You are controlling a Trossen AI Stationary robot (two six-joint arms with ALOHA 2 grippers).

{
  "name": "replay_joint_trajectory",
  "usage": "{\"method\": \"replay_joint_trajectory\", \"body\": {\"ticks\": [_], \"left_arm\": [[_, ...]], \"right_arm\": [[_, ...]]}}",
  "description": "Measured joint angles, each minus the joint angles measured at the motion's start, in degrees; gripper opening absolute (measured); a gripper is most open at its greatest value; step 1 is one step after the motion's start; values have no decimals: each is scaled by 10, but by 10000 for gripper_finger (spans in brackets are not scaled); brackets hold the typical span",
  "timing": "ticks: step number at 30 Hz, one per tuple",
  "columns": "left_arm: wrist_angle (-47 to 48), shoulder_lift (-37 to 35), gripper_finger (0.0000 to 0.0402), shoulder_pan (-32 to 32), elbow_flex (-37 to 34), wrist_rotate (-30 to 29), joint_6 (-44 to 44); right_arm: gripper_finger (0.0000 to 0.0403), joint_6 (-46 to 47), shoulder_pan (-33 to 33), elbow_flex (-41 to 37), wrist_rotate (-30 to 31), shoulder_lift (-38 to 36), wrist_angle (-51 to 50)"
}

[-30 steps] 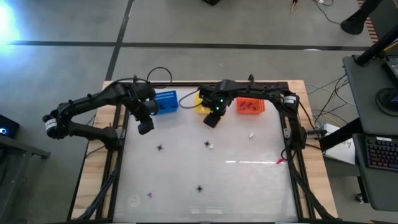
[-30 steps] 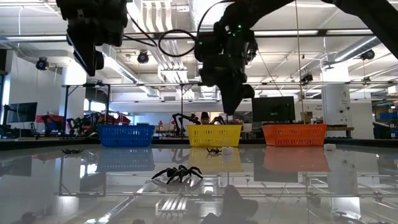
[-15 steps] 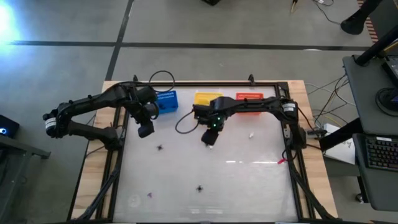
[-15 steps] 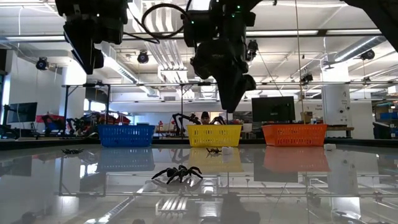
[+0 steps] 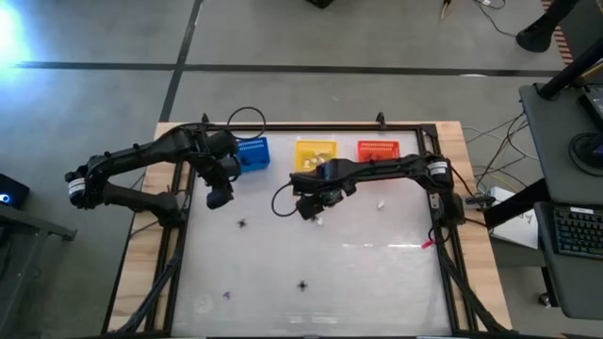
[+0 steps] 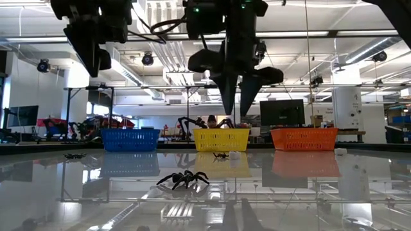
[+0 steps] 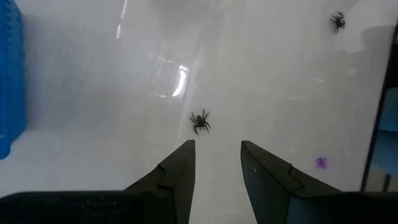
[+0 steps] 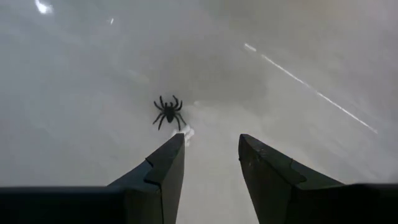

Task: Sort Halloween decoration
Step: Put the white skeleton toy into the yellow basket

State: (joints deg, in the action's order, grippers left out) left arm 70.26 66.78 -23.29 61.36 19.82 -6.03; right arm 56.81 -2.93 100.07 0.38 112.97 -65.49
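Roughly midway at least: several trinkets are still loose on the table [image 5: 377, 273]. Right gripper [image 5: 311, 209] hangs over the table centre, fingers spread with nothing between them, pointed down at a black spider [image 8: 168, 111] with a small whitish piece [image 8: 188, 132] just beside it; judging by that, this spider is the next pick. Left gripper [image 5: 219, 195] hovers near the blue basket [image 5: 252, 153], fingers parted and empty, above another spider [image 7: 200, 121]. More still out: a spider near the front [image 5: 302, 283], a purple piece [image 5: 226, 294] at front left, a whitish piece [image 5: 381, 203] to the right. Yellow basket [image 5: 316, 151] and orange basket [image 5: 379, 150] stand along the back edge; the yellow one seems to have whitish pieces inside, contents of the others are too small to tell. So some sorting looks done, at least five or six pieces left.
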Motion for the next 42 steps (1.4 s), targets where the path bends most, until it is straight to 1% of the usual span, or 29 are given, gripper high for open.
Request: {"method": "replay_joint_trajectory", "body": {"ticks": [5,12,22,27,31,36,39,42], "left_arm": [[0,0,111,0,0,-20,-10],[0,0,111,0,0,-20,-18],[-2,0,111,0,0,-19,-23],[-2,0,111,0,0,-19,-21],[-1,0,111,0,0,-19,-21],[-2,0,111,0,0,-19,-21],[-2,0,111,0,0,-19,-21],[-2,0,111,0,0,-19,-22]], "right_arm": [[145,61,17,0,30,15,2],[134,107,38,0,23,50,15],[119,153,61,0,27,75,27],[118,154,64,0,27,100,56],[118,156,65,2,24,115,58],[115,134,67,2,26,116,57],[98,118,67,2,27,116,50],[66,101,67,2,26,117,30]]}}
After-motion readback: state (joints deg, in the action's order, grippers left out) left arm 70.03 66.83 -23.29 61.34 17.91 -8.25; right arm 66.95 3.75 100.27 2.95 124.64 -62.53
